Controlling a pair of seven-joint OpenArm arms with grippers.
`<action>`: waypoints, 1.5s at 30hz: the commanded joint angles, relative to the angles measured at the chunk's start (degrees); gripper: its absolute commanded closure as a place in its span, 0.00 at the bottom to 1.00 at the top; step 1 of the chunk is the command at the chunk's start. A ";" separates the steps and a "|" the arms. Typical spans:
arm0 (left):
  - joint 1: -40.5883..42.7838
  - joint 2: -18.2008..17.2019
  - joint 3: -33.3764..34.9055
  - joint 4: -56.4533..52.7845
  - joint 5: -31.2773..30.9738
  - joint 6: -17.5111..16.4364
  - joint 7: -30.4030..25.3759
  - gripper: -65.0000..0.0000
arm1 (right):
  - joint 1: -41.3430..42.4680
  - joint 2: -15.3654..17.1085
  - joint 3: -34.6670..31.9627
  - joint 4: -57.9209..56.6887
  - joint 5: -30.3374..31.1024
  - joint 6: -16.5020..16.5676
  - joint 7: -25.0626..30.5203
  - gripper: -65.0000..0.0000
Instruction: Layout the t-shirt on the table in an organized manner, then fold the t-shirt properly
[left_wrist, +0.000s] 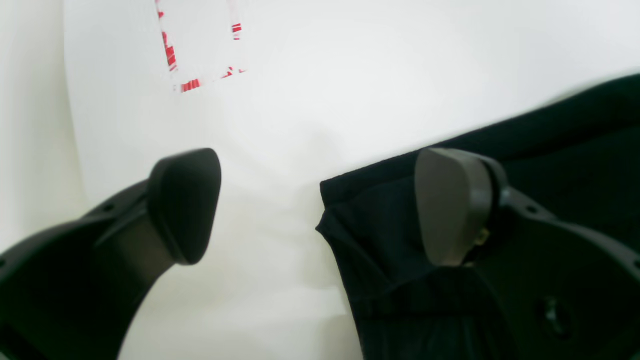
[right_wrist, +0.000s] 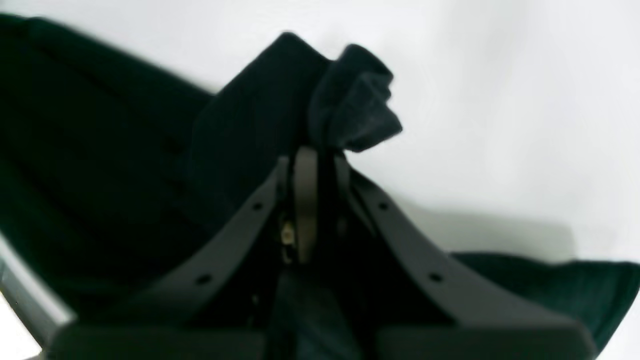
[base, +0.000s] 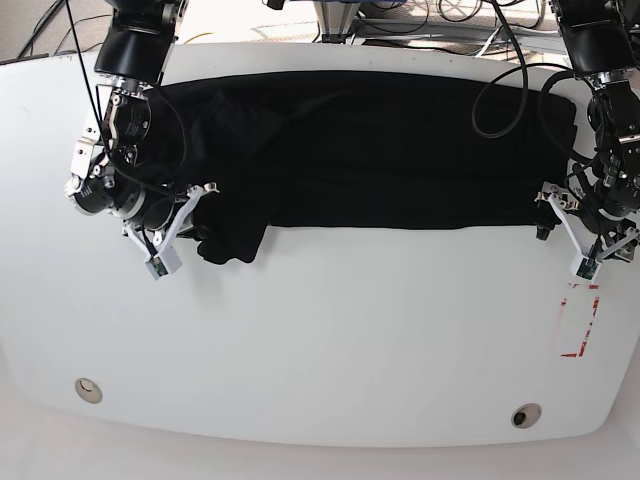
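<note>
Nearest, low in the base view, the table shows two round holes and a red dashed rectangle at right; no writing is readable. Farther up, the right gripper pinches the t-shirt at left, while the left gripper gapes wide at its right edge.

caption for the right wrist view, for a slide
Right gripper shut on a bunched corner of the black t-shirt above the white table.

Soft matt black cloth t-shirt on glossy smooth white table.
</note>
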 joint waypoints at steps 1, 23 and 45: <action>-1.03 -1.07 -0.41 0.76 -0.21 0.27 -0.78 0.14 | -1.74 2.08 0.17 5.45 5.69 0.12 -2.66 0.97; -1.03 -1.07 -0.24 0.76 -0.21 0.27 -0.78 0.14 | -6.05 3.49 0.00 8.35 11.84 -0.05 -1.61 0.97; -0.06 -1.07 -0.24 0.84 -0.21 0.27 -0.78 0.14 | 9.68 4.02 0.00 -10.46 4.46 0.04 3.58 0.85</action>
